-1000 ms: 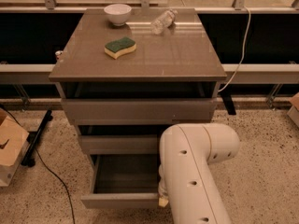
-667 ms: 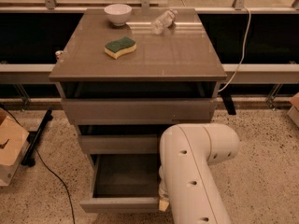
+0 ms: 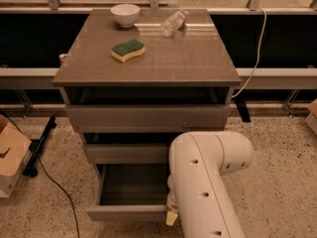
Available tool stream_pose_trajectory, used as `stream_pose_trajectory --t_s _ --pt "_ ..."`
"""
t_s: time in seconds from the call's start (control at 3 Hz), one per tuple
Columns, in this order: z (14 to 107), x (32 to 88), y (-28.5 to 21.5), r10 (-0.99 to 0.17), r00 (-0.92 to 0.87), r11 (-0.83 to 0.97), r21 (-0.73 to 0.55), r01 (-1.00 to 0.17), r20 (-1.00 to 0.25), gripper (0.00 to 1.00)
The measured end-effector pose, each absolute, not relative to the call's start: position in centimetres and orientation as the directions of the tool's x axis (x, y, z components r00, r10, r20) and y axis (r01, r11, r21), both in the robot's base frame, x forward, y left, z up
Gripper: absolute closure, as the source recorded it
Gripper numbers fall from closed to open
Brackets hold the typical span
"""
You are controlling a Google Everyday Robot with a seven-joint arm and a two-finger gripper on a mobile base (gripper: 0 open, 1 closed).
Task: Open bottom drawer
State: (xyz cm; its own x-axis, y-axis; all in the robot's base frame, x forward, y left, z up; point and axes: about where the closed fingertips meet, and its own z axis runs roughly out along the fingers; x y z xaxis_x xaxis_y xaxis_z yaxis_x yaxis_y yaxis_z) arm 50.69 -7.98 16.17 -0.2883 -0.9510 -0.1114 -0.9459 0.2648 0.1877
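Observation:
The bottom drawer (image 3: 128, 213) of the grey-brown cabinet is pulled out, and its grey inside (image 3: 132, 182) is bare. My white arm (image 3: 208, 182) reaches down at the drawer's right side and hides most of the gripper. Only a pale tip of the gripper (image 3: 171, 216) shows, at the right end of the drawer front. The middle drawer (image 3: 126, 152) and the tall top drawer (image 3: 146, 118) are each out a little way.
On the cabinet top (image 3: 198, 58) are a white bowl (image 3: 125, 14), a green-and-yellow sponge (image 3: 128, 50) and a clear bottle (image 3: 174, 22) lying on its side. A cardboard box (image 3: 11, 155) and a black cable (image 3: 54, 185) lie on the floor at left. A white cord (image 3: 257, 48) hangs at right.
The bottom drawer front is about where it was, and the gripper has opened fully. The things on the cabinet top have not moved.

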Motion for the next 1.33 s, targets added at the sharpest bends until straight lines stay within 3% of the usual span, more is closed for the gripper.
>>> stream_pose_trajectory --t_s 1.0,1.33 --pt "12.7 41.6 -10.4 -0.84 -0.523 0.426 0.424 -0.799 -0.142 0.0" --pt "13.4 41.8 -10.0 -0.84 -0.523 0.426 0.424 -0.799 -0.142 0.0"
